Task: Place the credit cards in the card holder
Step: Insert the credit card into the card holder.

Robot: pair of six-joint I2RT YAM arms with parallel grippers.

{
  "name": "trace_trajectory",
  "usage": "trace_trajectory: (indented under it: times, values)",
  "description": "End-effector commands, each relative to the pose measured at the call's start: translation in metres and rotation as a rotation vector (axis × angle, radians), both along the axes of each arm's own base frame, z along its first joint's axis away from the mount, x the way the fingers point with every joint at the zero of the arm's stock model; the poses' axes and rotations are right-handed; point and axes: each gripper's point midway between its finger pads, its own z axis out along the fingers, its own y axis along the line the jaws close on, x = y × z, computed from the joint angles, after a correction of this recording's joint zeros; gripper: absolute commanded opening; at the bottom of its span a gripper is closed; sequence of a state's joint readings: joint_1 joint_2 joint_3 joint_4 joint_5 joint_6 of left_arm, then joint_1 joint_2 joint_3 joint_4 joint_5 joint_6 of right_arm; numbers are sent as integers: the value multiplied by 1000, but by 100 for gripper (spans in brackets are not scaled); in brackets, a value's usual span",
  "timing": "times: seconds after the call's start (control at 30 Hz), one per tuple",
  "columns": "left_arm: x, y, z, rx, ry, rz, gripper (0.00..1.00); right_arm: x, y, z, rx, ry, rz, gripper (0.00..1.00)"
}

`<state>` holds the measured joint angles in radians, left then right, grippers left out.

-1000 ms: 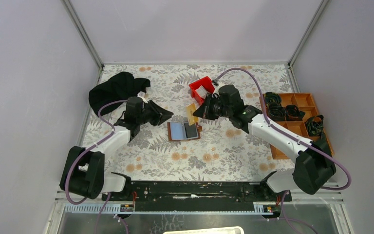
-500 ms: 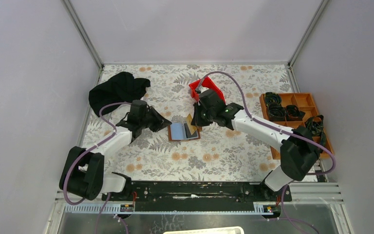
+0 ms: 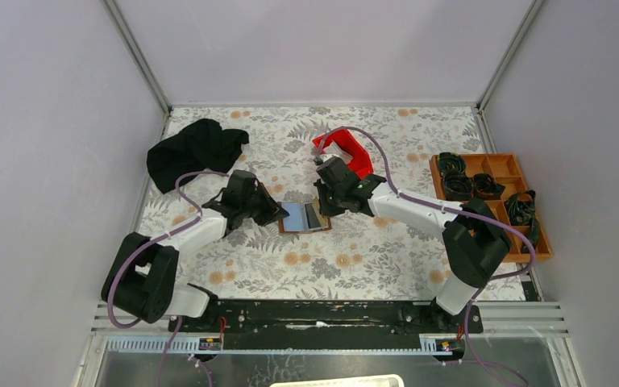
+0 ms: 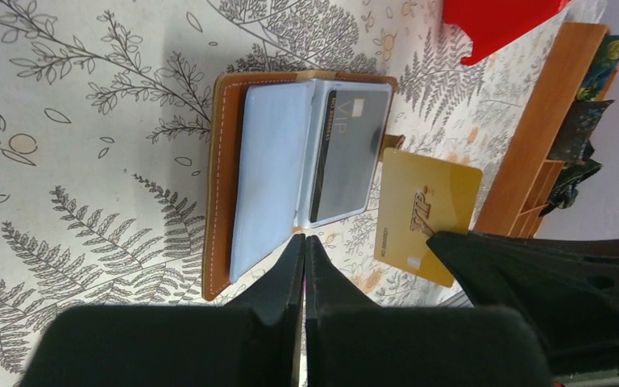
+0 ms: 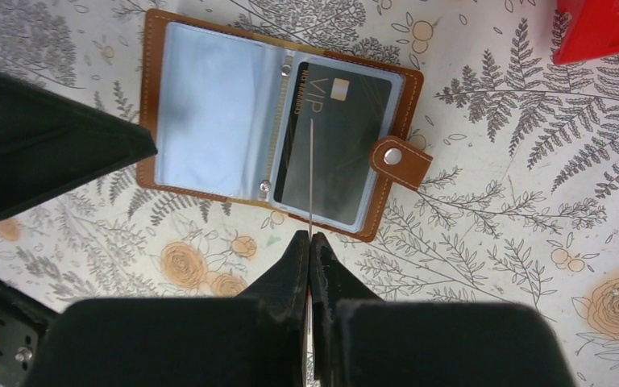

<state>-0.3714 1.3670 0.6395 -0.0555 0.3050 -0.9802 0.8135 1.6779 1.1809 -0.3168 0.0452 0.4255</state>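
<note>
- The gold card point(image 4: 427, 218) is pinched between the pressed fingers of the right gripper point(image 5: 310, 242) and is held on edge, just above the open card holder point(image 4: 216, 185); the holder lies flat on the floral cloth between the two arms.
- The left gripper point(image 4: 304, 239) is closed on nothing, its tips at the holder's edge beside the clear sleeves; whether the leather is actually pressed down cannot be told; if it is not, the holder is likely to be pushed along the cloth when the card is driven in.
- The card's edge is lined up over the dark VIP card point(image 5: 334, 137), whose sleeve is already filled; the card could be jammed against that sleeve's face, while the empty sleeve point(image 5: 213, 105) is missed.
- No sleeve mouth is seen to be lifted; the thin plastic may be buckled or folded under the card instead of being entered.
- Only a small part of the card appears to be gripped; it may be twisted or levered out of the pinch on contact.
- The two grippers are brought very near each other over the holder; a knock between them is possible; the tab clasp point(image 5: 400, 160) could also be snagged.
</note>
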Motion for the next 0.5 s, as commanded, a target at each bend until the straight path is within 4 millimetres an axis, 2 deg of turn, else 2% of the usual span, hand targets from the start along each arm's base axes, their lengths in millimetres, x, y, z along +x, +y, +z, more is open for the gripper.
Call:
trace_trajectory:
  times: [0.0,0.2,0.47]
  values:
    - [-4,1,-12,54,10,-18,0,15,8,7,-19,-68,3,0]
    - [-8,2,-23,87,31,-33,0,17,3,-7,-79,-80,5,0]
    - [-16,7,-41,129,76,-42,0,24,-16,-7,-162,-137,-34,0]
